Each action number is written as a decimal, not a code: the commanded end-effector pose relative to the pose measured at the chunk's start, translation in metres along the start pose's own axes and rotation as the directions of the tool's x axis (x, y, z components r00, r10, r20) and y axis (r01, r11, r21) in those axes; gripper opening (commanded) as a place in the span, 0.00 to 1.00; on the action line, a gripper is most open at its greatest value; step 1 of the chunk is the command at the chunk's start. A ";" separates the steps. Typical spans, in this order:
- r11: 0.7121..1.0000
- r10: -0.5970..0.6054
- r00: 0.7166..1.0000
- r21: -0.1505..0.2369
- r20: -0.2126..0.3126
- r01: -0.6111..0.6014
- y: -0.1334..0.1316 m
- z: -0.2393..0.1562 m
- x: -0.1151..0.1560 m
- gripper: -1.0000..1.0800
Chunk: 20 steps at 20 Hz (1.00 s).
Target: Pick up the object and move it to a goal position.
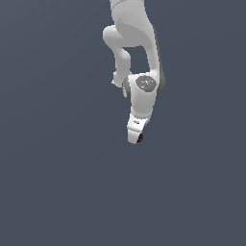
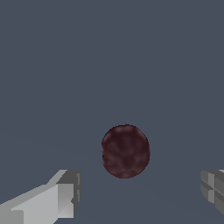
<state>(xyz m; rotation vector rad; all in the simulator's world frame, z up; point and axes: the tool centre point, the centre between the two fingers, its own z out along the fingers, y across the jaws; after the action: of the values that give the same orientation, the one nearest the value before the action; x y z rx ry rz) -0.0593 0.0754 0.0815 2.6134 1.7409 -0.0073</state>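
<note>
Squarely Over the Ball, Not Yet Gripping

Plainly, the gripper (image 2: 140, 197) stands spread wide, one finger (image 2: 61, 199) to each side of the frame, nothing pinched. In the wrist view the dark red ball (image 2: 125, 151) rests on the grey counter (image 2: 109, 52) between the two fingers' lines, apart from both and somewhat nearer one. From the exterior view it shows only as a dark speck at the gripper's tip. Being round, it offers no long axis; a descent and closing seems the need.
</note>
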 end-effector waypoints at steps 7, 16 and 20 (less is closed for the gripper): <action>0.998 -0.065 0.998 -0.002 -0.005 0.065 -0.005 0.003 0.004 0.96; 0.998 -0.063 0.998 -0.001 -0.004 0.063 -0.005 0.024 0.003 0.96; 0.998 -0.065 0.998 -0.001 -0.004 0.065 -0.006 0.043 0.003 0.96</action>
<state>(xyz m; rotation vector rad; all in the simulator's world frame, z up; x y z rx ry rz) -0.0633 0.0807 0.0455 2.5576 1.8250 -0.0010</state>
